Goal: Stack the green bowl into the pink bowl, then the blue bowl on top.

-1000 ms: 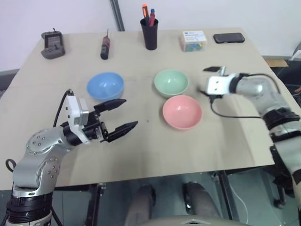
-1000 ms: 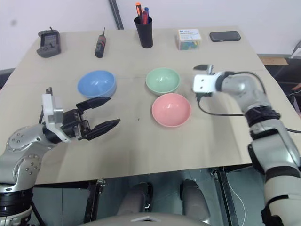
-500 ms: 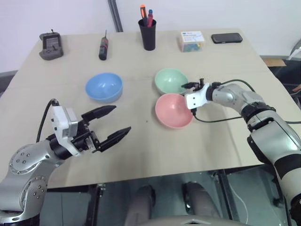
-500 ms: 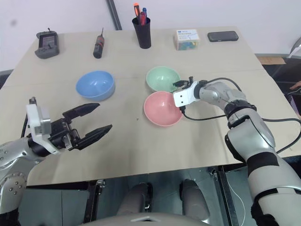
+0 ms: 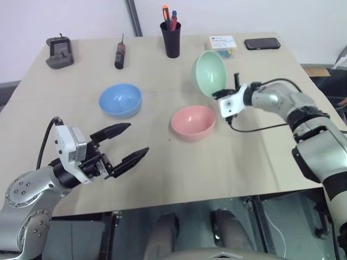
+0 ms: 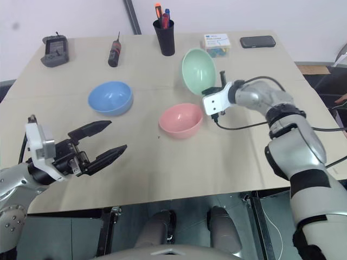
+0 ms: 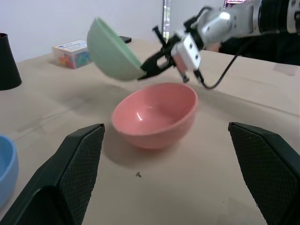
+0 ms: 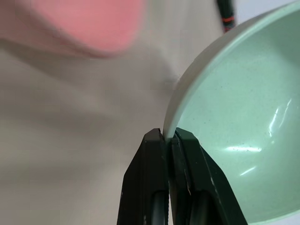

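Fingers (image 5: 130, 144) of the left gripper (image 5: 125, 145) stand spread wide over the near table (image 5: 227, 173) edge, holding nothing, as they did a second ago. Past them, mid-table, the pink bowl (image 5: 193, 122) sits upright and empty; it has slid a little toward the robot's left since half a second ago. To its left, well apart, the blue bowl (image 5: 120, 99) rests empty and unmoved.

Just beyond the pink bowl comes the change: the right gripper (image 8: 171, 136), open beside the bowls a second ago, has pinched shut on the green bowl (image 5: 209, 73) by its rim and lifted it clear of the table. That bowl now hangs tipped on edge, its hollow facing right, above and behind the pink bowl, touching nothing else. So the first stacking step looks under way; the bowl likely needs levelling before it goes down.

Farthest back, a black cup (image 5: 172, 39) holds pens.
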You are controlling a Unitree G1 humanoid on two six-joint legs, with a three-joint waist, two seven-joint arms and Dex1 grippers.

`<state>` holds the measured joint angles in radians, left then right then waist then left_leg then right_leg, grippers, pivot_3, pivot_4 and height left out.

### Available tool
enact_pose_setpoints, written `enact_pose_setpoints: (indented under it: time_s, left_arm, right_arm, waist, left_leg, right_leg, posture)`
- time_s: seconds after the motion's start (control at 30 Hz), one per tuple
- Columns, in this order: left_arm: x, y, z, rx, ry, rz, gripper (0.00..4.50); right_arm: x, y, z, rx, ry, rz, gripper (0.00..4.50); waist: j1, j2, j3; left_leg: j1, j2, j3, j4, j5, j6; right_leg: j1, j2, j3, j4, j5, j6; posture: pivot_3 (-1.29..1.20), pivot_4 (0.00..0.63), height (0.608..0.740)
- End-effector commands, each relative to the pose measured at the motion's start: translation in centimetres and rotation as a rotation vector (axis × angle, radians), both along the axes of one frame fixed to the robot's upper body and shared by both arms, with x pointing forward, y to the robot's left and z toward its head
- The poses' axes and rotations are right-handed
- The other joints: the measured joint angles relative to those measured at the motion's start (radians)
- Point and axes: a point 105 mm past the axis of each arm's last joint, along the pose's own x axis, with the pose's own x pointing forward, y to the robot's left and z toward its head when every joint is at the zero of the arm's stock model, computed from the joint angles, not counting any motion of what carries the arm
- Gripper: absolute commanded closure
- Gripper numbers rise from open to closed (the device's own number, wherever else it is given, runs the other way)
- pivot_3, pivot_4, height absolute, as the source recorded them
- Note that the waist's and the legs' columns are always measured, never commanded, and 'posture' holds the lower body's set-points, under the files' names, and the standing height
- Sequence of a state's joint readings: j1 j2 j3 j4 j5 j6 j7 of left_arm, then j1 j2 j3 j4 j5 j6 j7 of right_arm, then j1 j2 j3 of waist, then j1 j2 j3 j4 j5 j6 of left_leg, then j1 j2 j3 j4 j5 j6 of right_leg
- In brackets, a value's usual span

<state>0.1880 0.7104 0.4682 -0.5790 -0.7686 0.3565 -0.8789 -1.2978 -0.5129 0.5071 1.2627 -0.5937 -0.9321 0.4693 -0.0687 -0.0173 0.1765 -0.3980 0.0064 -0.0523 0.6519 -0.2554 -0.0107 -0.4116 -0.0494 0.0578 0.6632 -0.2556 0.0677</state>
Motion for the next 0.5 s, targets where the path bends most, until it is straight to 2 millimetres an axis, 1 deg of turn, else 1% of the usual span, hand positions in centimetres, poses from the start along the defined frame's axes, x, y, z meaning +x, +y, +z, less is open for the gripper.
enact_pose_setpoints:
  time_s: [0.03,0.13,0.2,0.3,0.33,0.4,0.43,0.5]
  left_arm:
    - [0.2,-0.2,0.7,-0.006,-0.044,-0.006,0.00]
    - [0.6,0.0,0.4,-0.006,-0.040,-0.004,0.00]
    - [1.1,0.2,0.3,0.001,-0.042,0.000,0.00]
    - [1.4,0.1,0.3,0.005,-0.049,-0.001,0.00]
    - [1.5,0.1,0.4,0.003,-0.051,-0.004,0.00]
    - [1.5,0.1,0.4,0.006,-0.050,-0.008,0.00]
    - [1.5,0.2,0.5,0.008,-0.049,-0.009,0.00]
    - [1.6,0.3,0.6,0.010,-0.047,-0.005,0.00]
  right_arm:
    - [-2.4,0.6,4.3,0.111,0.042,0.159,4.49]
    - [-5.5,1.0,4.4,0.134,0.198,0.265,4.49]
    - [-7.9,1.0,3.2,0.083,0.317,0.297,4.49]
    - [-9.8,1.5,1.8,0.068,0.441,0.293,4.49]
    - [-10.2,1.6,1.4,0.065,0.459,0.293,3.98]
    - [-10.5,1.6,0.4,0.053,0.486,0.268,3.47]
    - [-10.6,1.5,0.0,0.040,0.494,0.251,2.97]
    - [-10.5,1.1,-0.6,0.027,0.505,0.222,2.29]
  waist:
    - [-0.001,0.000,0.000]
    - [0.001,0.000,0.000]
    - [0.006,0.000,0.000]
    - [0.012,0.001,0.000]
    - [0.012,0.001,0.000]
    - [0.015,0.001,0.000]
    - [0.015,0.001,0.000]
    - [0.020,0.001,0.000]
  left_leg:
    - [0.000,0.000,0.000,0.000,-0.001,0.001]
    - [0.000,0.001,-0.003,0.000,-0.001,0.002]
    - [0.000,0.004,-0.007,0.000,-0.001,0.002]
    - [0.000,0.002,-0.008,0.001,-0.001,0.002]
    - [0.000,0.002,-0.008,0.001,-0.001,0.002]
    - [0.001,0.001,-0.008,0.001,-0.001,0.002]
    - [0.001,0.001,-0.008,0.001,-0.001,0.002]
    - [0.001,0.000,-0.008,0.002,-0.001,0.002]
  right_leg:
    - [0.000,0.000,0.000,0.000,0.000,0.000]
    - [0.001,0.000,-0.001,0.000,0.000,0.000]
    - [0.002,-0.001,-0.002,0.000,0.000,0.000]
    - [0.002,-0.002,-0.003,0.000,0.000,0.000]
    - [0.002,-0.002,-0.003,0.000,0.000,0.000]
    - [0.002,-0.002,-0.003,0.001,0.000,0.000]
    - [0.002,-0.001,-0.004,0.001,0.000,0.000]
    - [0.002,-0.001,-0.004,0.001,0.000,0.000]
  posture:
    - [0.00,0.150,0.740]
    - [0.00,0.150,0.740]
    - [0.00,0.150,0.740]
    - [0.00,0.150,0.740]
    - [0.00,0.150,0.740]
    - [0.00,0.150,0.740]
    - [0.00,0.150,0.740]
    - [0.00,0.150,0.740]
